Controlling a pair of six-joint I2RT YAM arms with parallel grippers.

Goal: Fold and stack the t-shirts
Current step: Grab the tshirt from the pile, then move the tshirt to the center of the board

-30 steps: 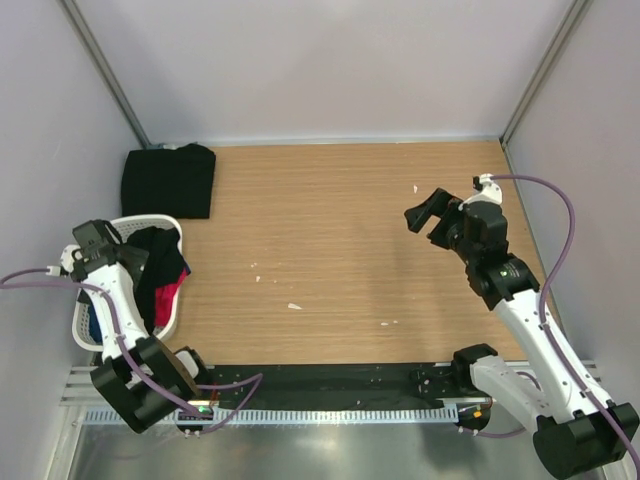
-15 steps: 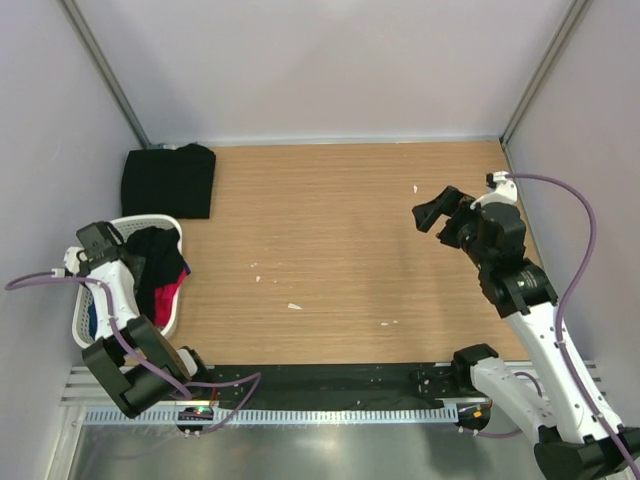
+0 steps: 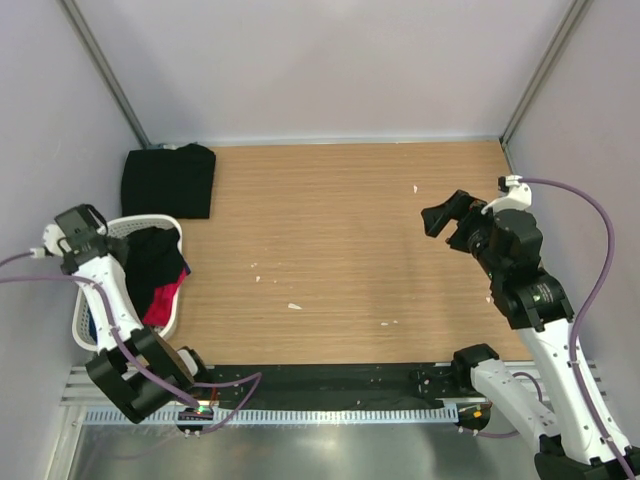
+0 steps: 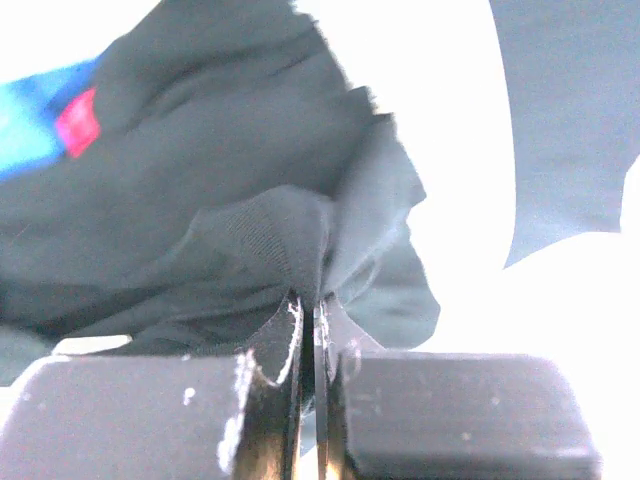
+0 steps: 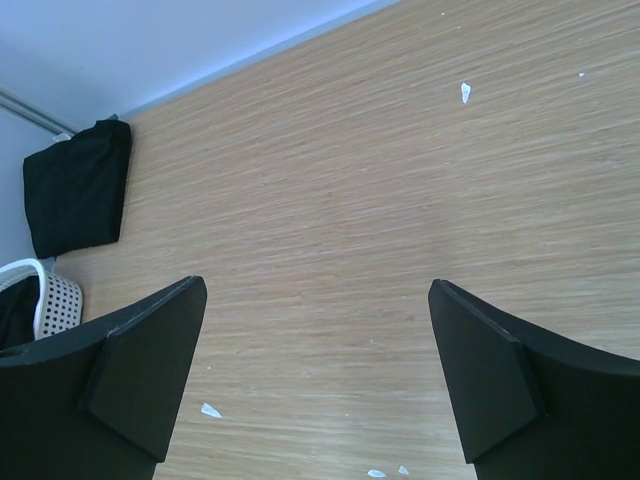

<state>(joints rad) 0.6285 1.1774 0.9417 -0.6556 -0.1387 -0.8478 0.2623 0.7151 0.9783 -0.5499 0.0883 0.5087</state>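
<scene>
A folded black t-shirt (image 3: 168,180) (image 5: 75,190) lies flat at the table's far left corner. Another black t-shirt (image 3: 150,258) (image 4: 200,200) is crumpled in the white mesh basket (image 3: 150,218). My left gripper (image 3: 82,235) (image 4: 308,300) hangs over the basket's far left side. In the left wrist view its jaws are shut on a raised fold of this black t-shirt. My right gripper (image 3: 455,215) (image 5: 317,283) stands open above bare wood on the right side, holding nothing.
A red-pink garment (image 3: 168,298) (image 4: 78,120) and a blue one (image 3: 92,322) (image 4: 30,130) lie under the black cloth in the basket (image 5: 55,300). Small white scraps (image 3: 294,306) dot the wooden table (image 3: 340,250). Grey walls close in the left, back and right.
My left gripper went from open to shut, pinching the black cloth, and its wrist shifted left over the basket. The right arm drifted slightly right and upward, still open.
</scene>
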